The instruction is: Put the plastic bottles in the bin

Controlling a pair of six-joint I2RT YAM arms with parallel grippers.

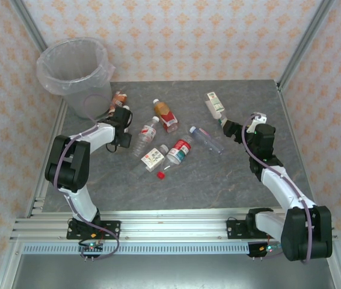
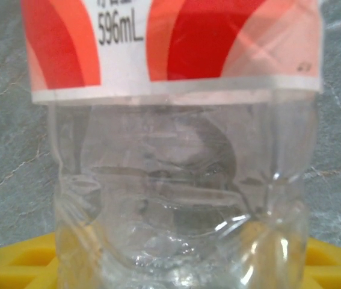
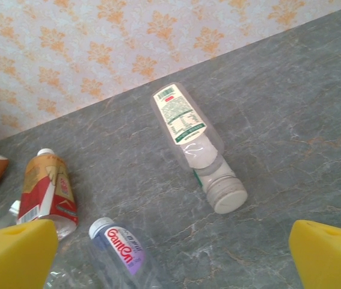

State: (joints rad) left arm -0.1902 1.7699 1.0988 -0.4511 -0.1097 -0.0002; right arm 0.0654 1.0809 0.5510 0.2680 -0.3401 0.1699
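A: Where is the left hand (image 1: 122, 113), and what is it on?

B: Seen from above, it reaches to the far left of the tabletop (image 1: 230, 180), just beside the bin (image 1: 89, 96). In its wrist view, a red-label bottle (image 2: 176, 186) with a clear body lies between the yellow fingers (image 2: 14, 265). The fingers stand on either side of the clear part below the label. Whether they pinch it or only flank it, I cannot tell.

A: How would that bottle handle?

B: It looks empty, so it should be light. The wall is thin and creased with dents, so it is soft. A hard squeeze would likely buckle it, and the smooth plastic could slip. Across the clear body below the label seems a fair hold.

A: And the right hand (image 3: 170, 256)?

B: It is spread wide and holds nothing. Its two yellow tips (image 3: 14, 256) sit at the lower corners of its wrist view, only the right one above bare tabletop. Just beyond them lies a green-label bottle (image 3: 188, 129) on its side, white cap toward the hand.

A: Where should it take that one?

B: Probably across the labelled middle. The cap end looks stiffer but narrower, and a round bottle on its side may roll.

A: The rest?

B: Several more bottles (image 1: 167, 150) lie on their sides mid-tabletop, apart from the bin.
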